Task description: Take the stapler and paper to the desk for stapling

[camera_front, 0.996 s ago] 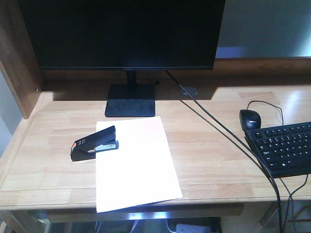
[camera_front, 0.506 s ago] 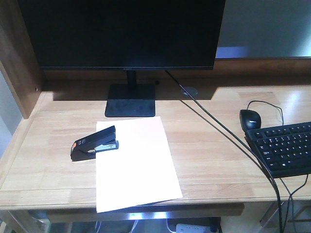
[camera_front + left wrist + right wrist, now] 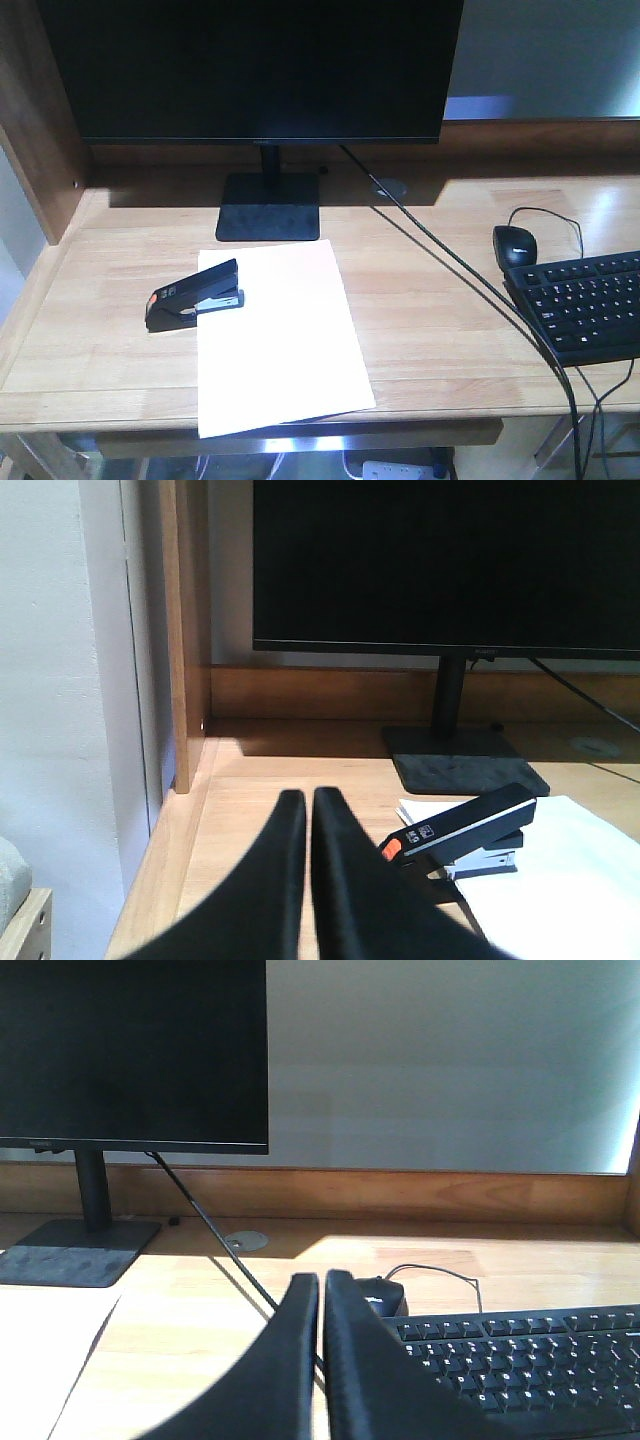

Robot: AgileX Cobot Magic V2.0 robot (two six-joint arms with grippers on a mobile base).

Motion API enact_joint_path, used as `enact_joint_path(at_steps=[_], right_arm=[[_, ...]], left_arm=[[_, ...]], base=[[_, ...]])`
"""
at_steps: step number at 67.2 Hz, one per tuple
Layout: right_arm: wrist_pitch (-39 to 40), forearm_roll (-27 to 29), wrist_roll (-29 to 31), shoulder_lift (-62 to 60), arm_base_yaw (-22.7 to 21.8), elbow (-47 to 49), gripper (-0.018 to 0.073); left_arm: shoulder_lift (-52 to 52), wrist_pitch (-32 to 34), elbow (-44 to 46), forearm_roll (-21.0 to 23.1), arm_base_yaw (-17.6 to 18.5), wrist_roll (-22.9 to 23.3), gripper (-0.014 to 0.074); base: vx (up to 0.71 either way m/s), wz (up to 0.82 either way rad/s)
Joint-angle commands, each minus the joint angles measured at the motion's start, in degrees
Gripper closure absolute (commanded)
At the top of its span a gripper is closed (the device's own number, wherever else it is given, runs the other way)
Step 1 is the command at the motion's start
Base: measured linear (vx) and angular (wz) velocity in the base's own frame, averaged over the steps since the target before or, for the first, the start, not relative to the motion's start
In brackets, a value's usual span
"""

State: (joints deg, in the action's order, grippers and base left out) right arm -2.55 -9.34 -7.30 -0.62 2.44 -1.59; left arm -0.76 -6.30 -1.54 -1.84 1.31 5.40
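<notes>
Nothing has shifted since the earlier front-facing frames: stapler, paper and everything else on the desk (image 3: 440, 330) lie exactly as before. Left of centre in the front view, the stapler (image 3: 194, 295) rests with its mouth over the upper left edge of the paper (image 3: 278, 335), orange-red patch toward the lower left. The sheet's bottom edge hangs slightly past the desk's front edge. A dark monitor (image 3: 260, 70) fills the top of the frame, its stand (image 3: 268, 206) just above the sheet. At right sit a black mouse (image 3: 516, 244) and keyboard (image 3: 585, 303).

Low in the left wrist view, the left gripper (image 3: 309, 798) has its fingers pressed together on nothing, short of the stapler. The right gripper (image 3: 320, 1280) appears likewise closed and empty, though a thin slit remains.
</notes>
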Motion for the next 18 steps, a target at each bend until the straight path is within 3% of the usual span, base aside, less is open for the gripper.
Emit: enact_joint_path(at_steps=[1, 18], right_arm=[[4.15, -0.49, -0.06, -0.82, -0.36, -0.18, 0.0568], [4.15, -0.49, -0.06, -0.82, -0.36, -0.18, 0.0568]], left_arm=[[-0.81, 4.03, -1.59, 0.15, -0.06, 0.53, 0.0603], [-0.81, 4.03, -1.59, 0.15, -0.06, 0.53, 0.0603]], base=[[0.0, 0.0], [0.0, 0.0]])
